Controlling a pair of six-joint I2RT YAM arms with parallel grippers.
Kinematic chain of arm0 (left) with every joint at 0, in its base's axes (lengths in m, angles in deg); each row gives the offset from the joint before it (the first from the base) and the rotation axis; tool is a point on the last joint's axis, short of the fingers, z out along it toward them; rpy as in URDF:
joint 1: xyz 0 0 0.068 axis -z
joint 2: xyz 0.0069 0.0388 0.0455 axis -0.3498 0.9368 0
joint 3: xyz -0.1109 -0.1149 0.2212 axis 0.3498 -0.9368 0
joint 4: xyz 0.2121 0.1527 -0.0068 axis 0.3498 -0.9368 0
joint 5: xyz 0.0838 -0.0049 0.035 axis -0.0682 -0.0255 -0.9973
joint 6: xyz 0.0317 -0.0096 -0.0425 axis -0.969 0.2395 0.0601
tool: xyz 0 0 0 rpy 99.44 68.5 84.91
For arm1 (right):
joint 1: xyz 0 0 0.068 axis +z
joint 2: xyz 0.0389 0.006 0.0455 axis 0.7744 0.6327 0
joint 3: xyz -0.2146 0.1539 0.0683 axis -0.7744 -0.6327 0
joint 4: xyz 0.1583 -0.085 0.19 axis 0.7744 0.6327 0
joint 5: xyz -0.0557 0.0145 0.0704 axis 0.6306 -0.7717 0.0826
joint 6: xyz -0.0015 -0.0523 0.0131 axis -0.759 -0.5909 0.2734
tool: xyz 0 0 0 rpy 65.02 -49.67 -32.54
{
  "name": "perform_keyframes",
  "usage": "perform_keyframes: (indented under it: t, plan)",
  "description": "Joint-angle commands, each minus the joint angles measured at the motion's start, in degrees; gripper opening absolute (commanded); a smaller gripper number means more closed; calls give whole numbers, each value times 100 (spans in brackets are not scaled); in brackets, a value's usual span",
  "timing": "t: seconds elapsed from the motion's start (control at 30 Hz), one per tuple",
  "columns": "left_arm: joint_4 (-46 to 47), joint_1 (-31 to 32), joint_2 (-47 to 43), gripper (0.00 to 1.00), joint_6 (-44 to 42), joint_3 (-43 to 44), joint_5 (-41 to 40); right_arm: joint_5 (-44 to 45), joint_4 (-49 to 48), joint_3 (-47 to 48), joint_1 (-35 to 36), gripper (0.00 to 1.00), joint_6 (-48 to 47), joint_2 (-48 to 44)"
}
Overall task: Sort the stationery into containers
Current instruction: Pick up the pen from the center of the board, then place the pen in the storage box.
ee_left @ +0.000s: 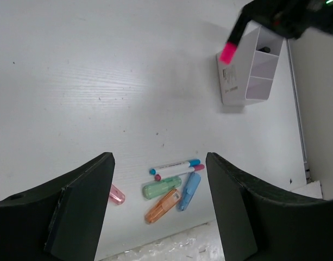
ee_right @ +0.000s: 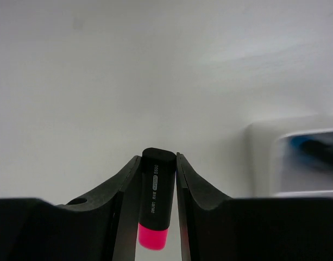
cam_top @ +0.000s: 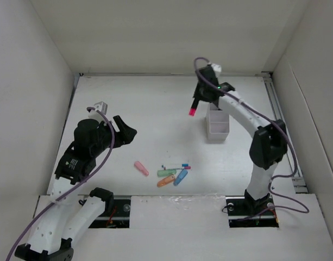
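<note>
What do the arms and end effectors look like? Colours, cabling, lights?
The left arm and right arm have white tubular links and black joint housings. A loose purple cable runs along each. The left end effector and right end effector each have two black, curved, tapering fingers. A green light glows at the right wrist.

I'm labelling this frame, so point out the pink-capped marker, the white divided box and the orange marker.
pink-capped black marker (ee_right: 155, 201): right wrist view, on the black barrel.
white divided box (ee_left: 230, 81): left wrist view, on the labelled side wall.
orange marker (ee_left: 163, 206): left wrist view, mid-body.
</note>
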Motion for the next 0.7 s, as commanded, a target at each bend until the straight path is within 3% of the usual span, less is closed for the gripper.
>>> perform_keyframes:
  t: [0.0,0.33,0.67]
  plan:
    - [274,-9,-13,66,28,-143,254,1230,-580,161,-626,4,163,-820]
    - [379,-9,171,64,28,-91,254,3234,-1889,-490,-1033,3,225,-1068]
    - [326,-9,338,64,-25,23,254,3877,-2479,-1413,-927,0,533,-1138]
